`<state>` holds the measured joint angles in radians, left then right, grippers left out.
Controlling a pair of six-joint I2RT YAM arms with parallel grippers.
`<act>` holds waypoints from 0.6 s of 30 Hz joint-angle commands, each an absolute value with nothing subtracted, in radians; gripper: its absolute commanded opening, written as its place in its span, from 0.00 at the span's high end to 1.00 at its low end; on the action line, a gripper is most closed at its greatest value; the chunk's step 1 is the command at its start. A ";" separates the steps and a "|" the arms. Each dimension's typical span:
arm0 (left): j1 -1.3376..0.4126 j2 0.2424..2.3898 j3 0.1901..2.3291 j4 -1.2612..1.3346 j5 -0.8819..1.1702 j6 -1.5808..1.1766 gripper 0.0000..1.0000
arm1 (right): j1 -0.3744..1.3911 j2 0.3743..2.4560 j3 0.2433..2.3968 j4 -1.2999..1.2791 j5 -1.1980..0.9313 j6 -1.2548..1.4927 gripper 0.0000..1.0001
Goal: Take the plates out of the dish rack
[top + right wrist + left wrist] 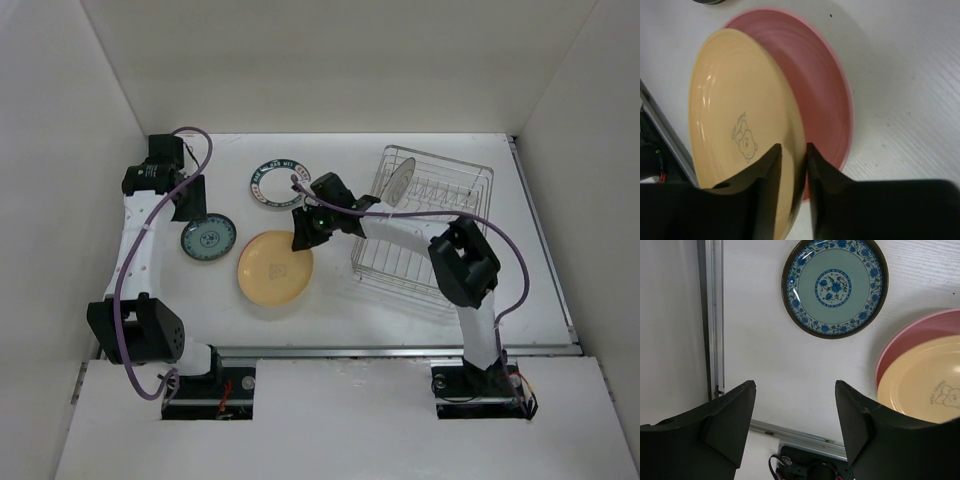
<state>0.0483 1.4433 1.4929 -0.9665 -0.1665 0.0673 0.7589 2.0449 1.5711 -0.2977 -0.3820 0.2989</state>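
Observation:
My right gripper (pixel 304 236) is opening around the rim of the yellow-orange plate (pixel 735 115). That plate is tilted over the pink plate (pixel 820 85), which lies flat on the table. In the top view the yellow-orange plate (pixel 275 268) hides the pink one. The dish rack (pixel 440 225) stands at the right with one cream plate (pixel 398 180) upright in it. The teal plate (pixel 208 238) and the white dark-rimmed plate (pixel 277 184) lie on the table. My left gripper (pixel 795 385) is open and empty, above the table near the teal plate (pixel 835 287).
White walls close in the table on the left, back and right. A metal rail (pixel 400 351) runs along the near edge. The right arm reaches across the front of the rack.

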 commanded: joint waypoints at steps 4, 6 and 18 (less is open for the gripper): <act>0.054 1.407 1.487 -0.956 -0.176 0.066 0.38 | 0.756 2.117 1.672 -0.296 -0.294 0.321 0.56; 0.054 1.416 1.486 -0.956 -0.176 0.066 0.38 | 0.756 2.137 1.713 -0.356 -0.238 0.321 0.53; 0.054 1.425 1.496 -0.974 -0.147 0.075 0.38 | 0.808 2.049 1.692 -0.440 0.069 0.321 0.41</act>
<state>0.0479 1.4433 1.4925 -0.9653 -0.1570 0.0700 0.7879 2.1155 1.6745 -0.4004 -0.0399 0.3183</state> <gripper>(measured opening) 0.615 0.589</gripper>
